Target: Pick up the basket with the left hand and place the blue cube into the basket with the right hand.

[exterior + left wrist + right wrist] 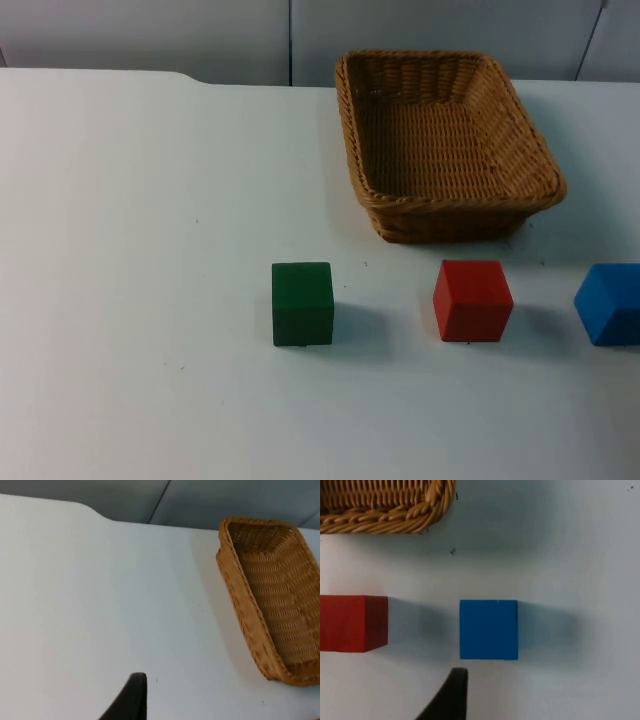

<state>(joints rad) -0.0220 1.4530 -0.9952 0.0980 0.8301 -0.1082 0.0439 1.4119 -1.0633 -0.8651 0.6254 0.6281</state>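
The empty wicker basket stands at the back of the white table, right of centre. The blue cube rests on the table at the right edge, in front of the basket. My right gripper hovers just short of the blue cube, with the basket's corner beyond it. My left gripper is over bare table, well apart from the basket and facing its long side.
A red cube sits just left of the blue one, close beside it. A green cube stands further left near the table's middle. The grey partition wall closes the back.
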